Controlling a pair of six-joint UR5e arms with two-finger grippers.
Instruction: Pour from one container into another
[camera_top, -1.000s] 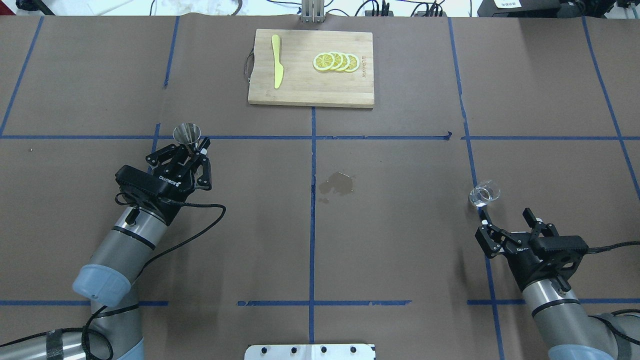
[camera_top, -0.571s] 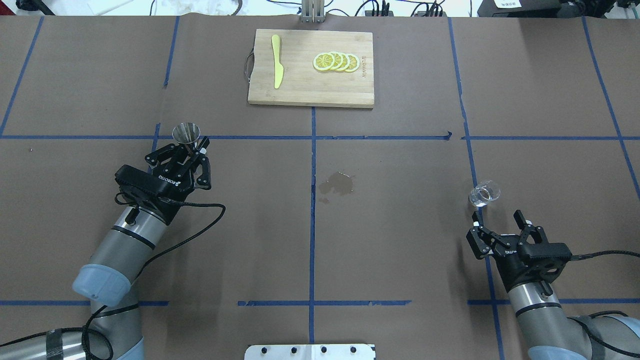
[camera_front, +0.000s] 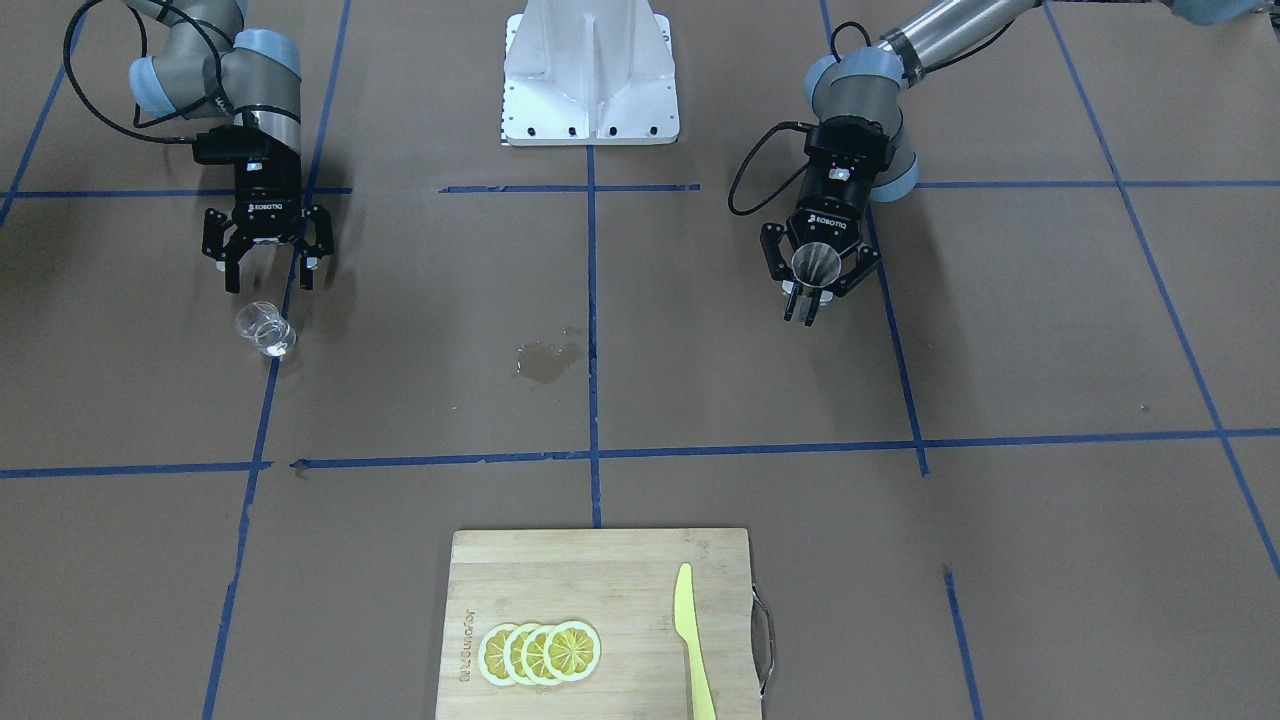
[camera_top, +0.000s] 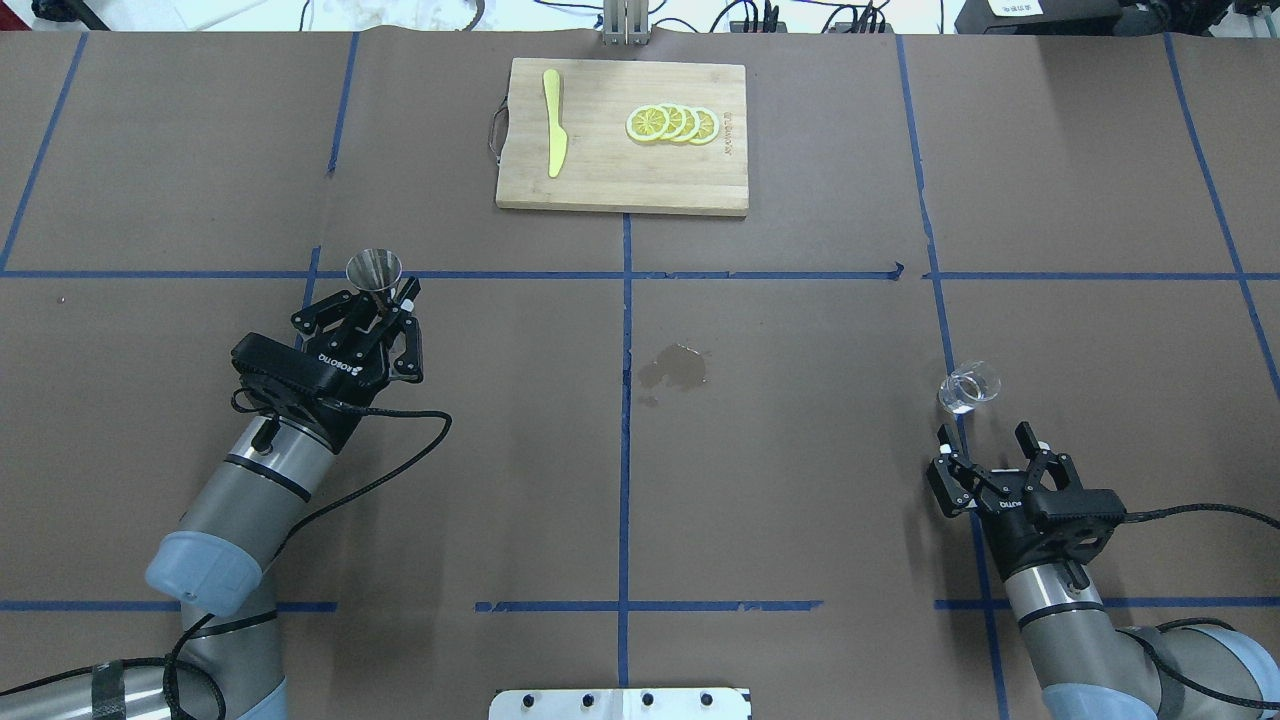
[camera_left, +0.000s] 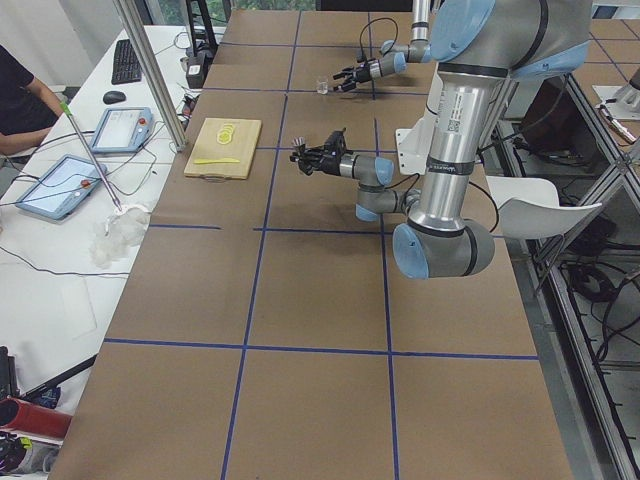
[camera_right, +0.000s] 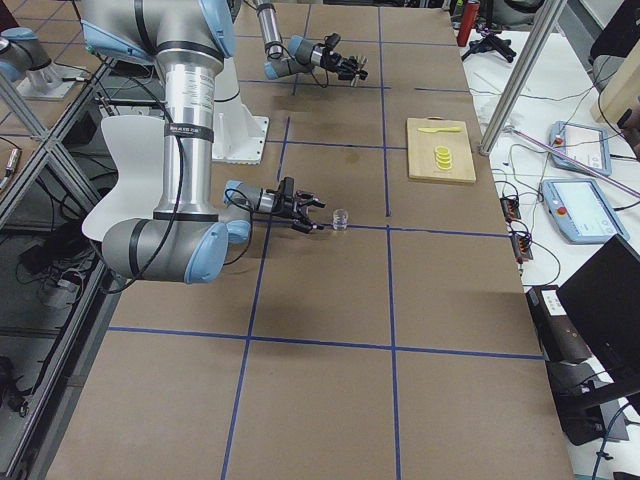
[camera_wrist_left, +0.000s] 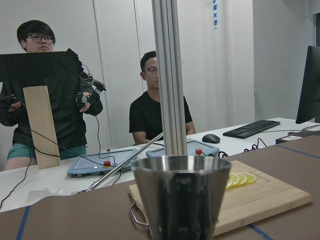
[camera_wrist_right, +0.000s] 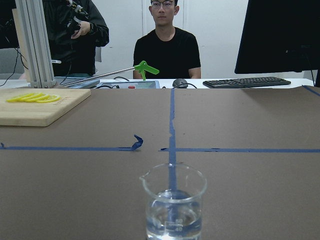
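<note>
The steel hourglass jigger is held upright well above the table in my left gripper, which is shut on its waist. Its open cone fills the left wrist view, and from the front the jigger hides part of that gripper. The clear glass beaker stands alone on the table at the right with some clear liquid in its bottom. My right gripper is open and empty a short way behind the beaker, not touching it.
A wet spill marks the brown paper near the table's middle. A wooden cutting board at the far centre carries a yellow knife and lemon slices. Blue tape lines cross the table.
My right gripper has lowered toward the table behind the beaker, still open. The left arm and jigger have stayed put.
</note>
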